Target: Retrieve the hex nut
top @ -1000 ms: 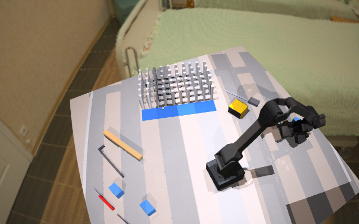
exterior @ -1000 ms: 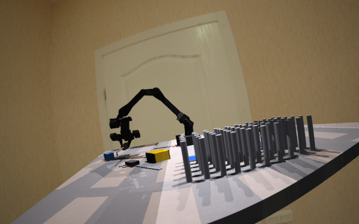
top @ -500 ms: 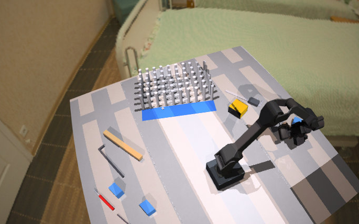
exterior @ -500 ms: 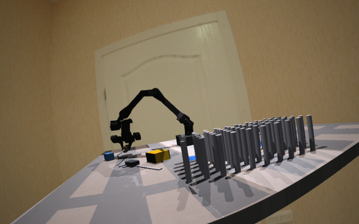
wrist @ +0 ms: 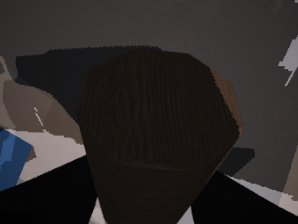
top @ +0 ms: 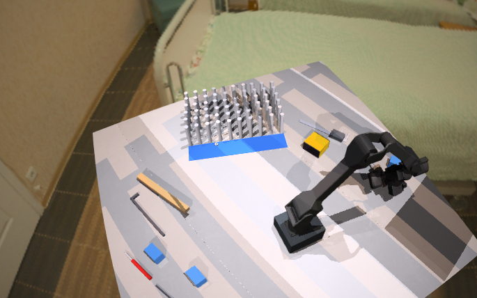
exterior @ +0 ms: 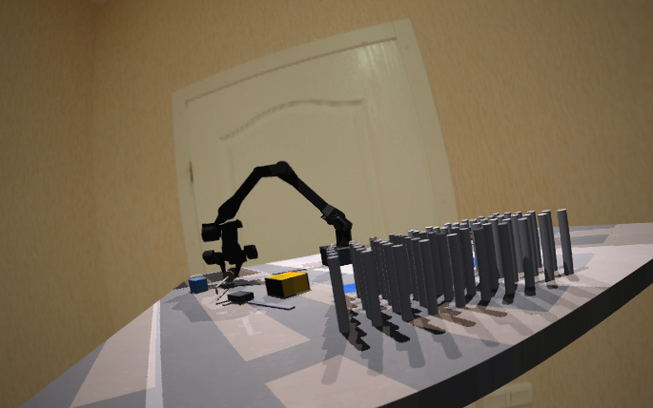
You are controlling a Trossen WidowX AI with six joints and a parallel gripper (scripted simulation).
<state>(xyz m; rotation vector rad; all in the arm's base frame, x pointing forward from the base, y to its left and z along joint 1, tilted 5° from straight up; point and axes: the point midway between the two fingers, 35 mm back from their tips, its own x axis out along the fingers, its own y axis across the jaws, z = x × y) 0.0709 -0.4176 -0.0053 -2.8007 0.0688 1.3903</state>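
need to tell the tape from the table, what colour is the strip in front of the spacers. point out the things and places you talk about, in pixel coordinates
Plain blue; the strip (top: 238, 147) (exterior: 350, 287) shows best from the top.

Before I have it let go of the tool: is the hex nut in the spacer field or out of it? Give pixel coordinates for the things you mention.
Out: the hex nut (top: 216, 143) shows on the blue strip (top: 239, 147), near its edge, in front of the standing spacers (top: 228, 129) (exterior: 455, 271).
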